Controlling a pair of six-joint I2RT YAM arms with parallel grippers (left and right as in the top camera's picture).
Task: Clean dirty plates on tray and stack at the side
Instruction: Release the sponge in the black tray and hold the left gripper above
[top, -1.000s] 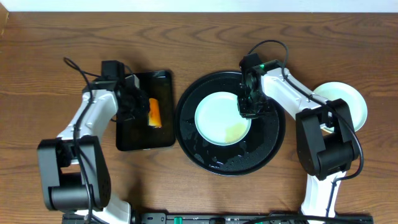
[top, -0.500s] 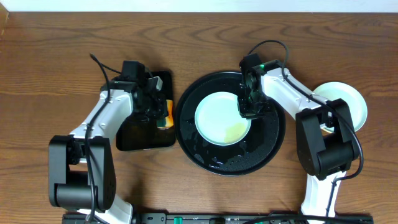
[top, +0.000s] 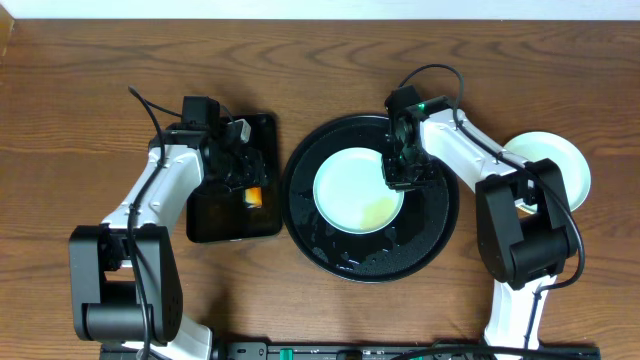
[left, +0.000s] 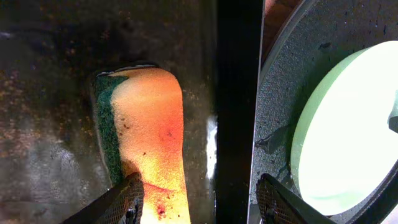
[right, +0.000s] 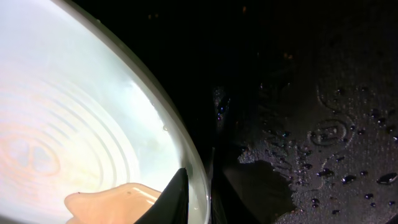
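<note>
One pale mint plate (top: 350, 190) lies in the round black tray (top: 440, 225); a yellowish-brown puddle sits near its right edge. My right gripper (top: 398, 172) is shut on that plate's right rim. In the right wrist view the rim (right: 186, 149) runs between the two fingers of the gripper (right: 198, 194). Another pale plate (top: 555, 160) rests on the table at the right, partly behind the right arm. My left gripper (left: 202, 200) is open over the rectangular tray (top: 215, 215). Its left finger (left: 127, 198) is above the orange and green sponge (left: 149, 137).
The small rectangular black tray (left: 50, 93) is wet and holds the sponge (top: 254, 196). Its right wall (left: 236, 93) stands close to the round tray (left: 280, 93). Water drops and a puddle (right: 273, 168) lie on the round tray's floor.
My left gripper has opened from shut and let go of the sponge, which now lies on the rectangular tray. The left arm swung right, then back a little. The right arm has not moved.
</note>
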